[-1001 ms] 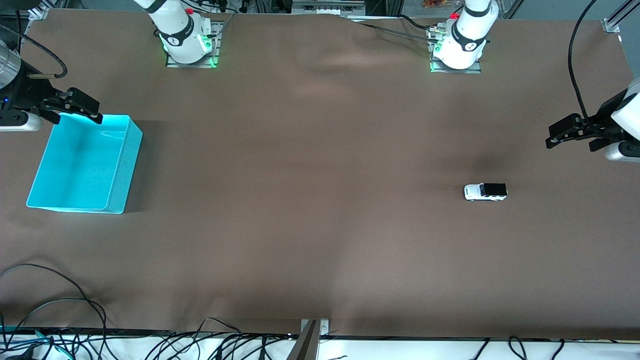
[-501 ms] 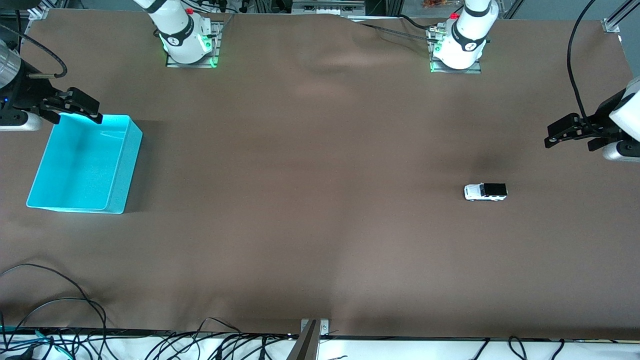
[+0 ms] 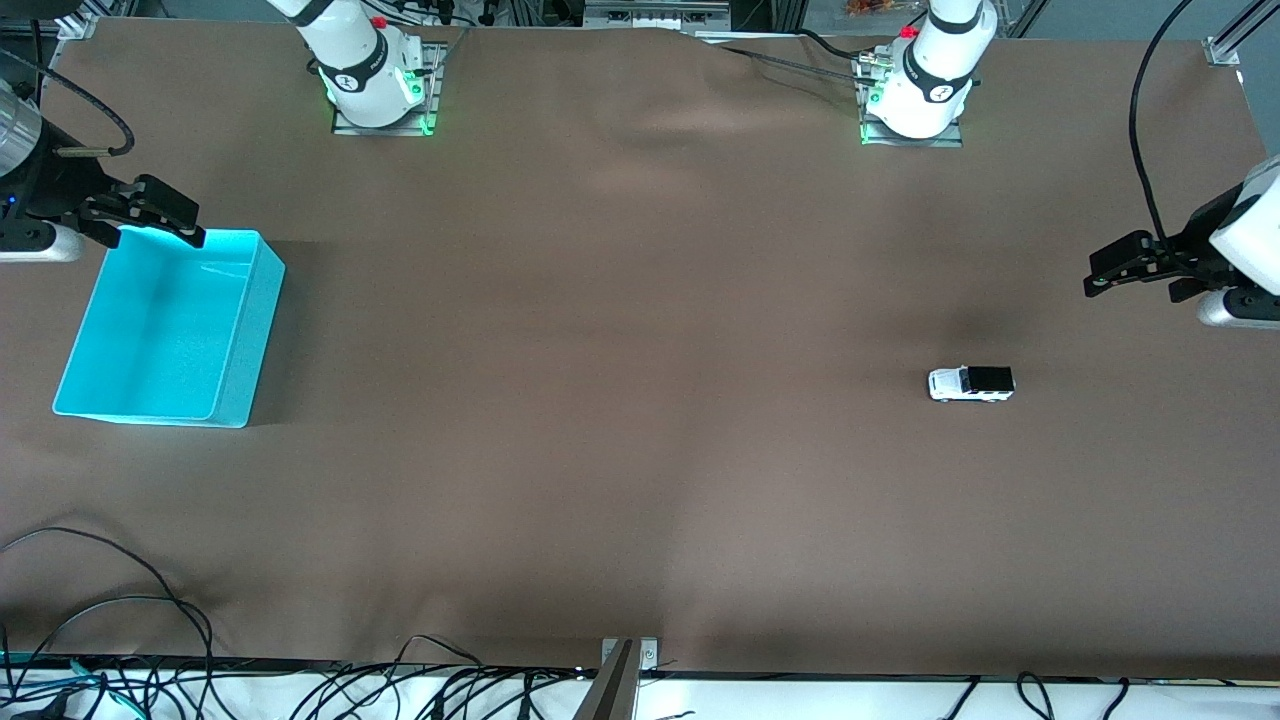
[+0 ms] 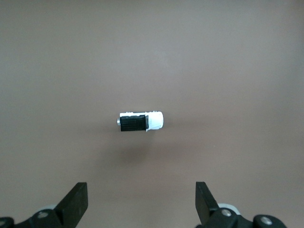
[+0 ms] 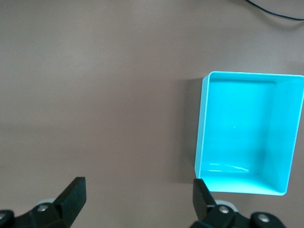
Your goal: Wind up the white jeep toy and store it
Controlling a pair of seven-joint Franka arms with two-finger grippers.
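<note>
the left tool (image 3: pixel 1135 272) hangs in the air over the brown desk (image 3: pixel 640 450) at the left arm's end, its two black fingers (image 4: pixel 76 202) spread wide apart with nothing between them. the white jeep toy (image 3: pixel 971 384) stands on its wheels on the desk, below this tool's height and apart from it, toward the middle of the desk and nearer to the front camera than the spot under the tool; nothing touches it. in the left wrist view the white jeep toy (image 4: pixel 141 121) lies ahead of the open fingertips, roughly centred on the gap between them, its black roof uppermost and its length set crosswise to the tool's line of sight. the right tool (image 3: pixel 150 215) hangs at the right arm's end of the desk, high above the desk beside the cyan bin (image 3: pixel 240 340), on the side toward the middle of the desk, its fingers (image 5: pixel 73 194) likewise spread wide apart and holding nothing. the cyan bin (image 5: pixel 202 137) rests flat on the desk with its opening up, and its inside shows no contents; in the right wrist view one corner of it sits just ahead of one fingertip. the bin and the jeep are well apart, at different ends of the desk. black cables (image 3: pixel 100 600) lie along the desk edge nearest the front camera.
</note>
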